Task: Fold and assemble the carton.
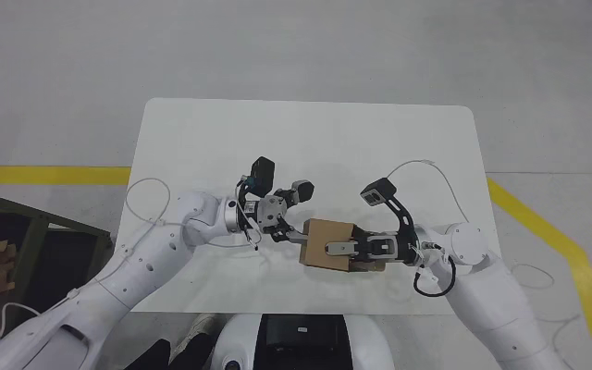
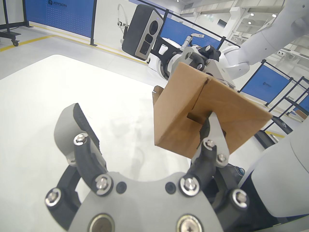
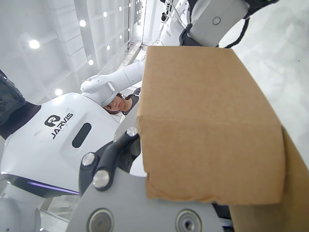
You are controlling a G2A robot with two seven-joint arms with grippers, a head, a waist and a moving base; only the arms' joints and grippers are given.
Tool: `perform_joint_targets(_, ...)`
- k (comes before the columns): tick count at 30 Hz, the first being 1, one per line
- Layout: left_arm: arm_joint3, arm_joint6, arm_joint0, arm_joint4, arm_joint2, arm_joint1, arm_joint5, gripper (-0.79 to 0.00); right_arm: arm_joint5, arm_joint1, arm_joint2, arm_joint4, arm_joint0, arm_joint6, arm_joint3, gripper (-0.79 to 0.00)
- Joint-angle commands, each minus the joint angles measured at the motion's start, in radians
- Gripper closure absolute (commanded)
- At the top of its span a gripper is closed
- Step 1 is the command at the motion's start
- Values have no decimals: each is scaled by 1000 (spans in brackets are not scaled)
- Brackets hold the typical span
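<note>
My right gripper [image 1: 344,248] clamps the carton [image 1: 326,242] well above the table [image 1: 185,139], long axis pointing at my left gripper [image 1: 296,215], spread wide (one fingertip [image 2: 213,120] tucked into its end slot).

Carton [image 3: 207,126] cut off at edge, hiding one right end effector [image 1: 351,248] finger, one left end effector [image 2: 144,114] fingertip inside it

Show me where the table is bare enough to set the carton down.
Bare: the far half of the table, from its back edge to the arms. Crowded: the near middle, where both arms meet at the carton.
</note>
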Motion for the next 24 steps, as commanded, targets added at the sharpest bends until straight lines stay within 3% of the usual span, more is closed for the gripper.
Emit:
perform_joint_targets(1, 1, 3, -1, 2, 0, 1, 0, -785, 0, 0, 1, 0, 0, 0, 0, 0)
perform_joint_targets(11, 24, 12, 25, 94, -52, 25, 0, -785, 14, 5, 16, -82, 8, -7, 50, 0)
perform_joint_targets(21, -63, 82, 83, 465, -78, 73, 0, -785, 31, -8, -59, -208, 68, -48, 143, 0)
perform_joint_targets(24, -59, 115, 100, 574, -88, 76, 40, -785, 28, -17, -91, -223, 97, -62, 183, 0)
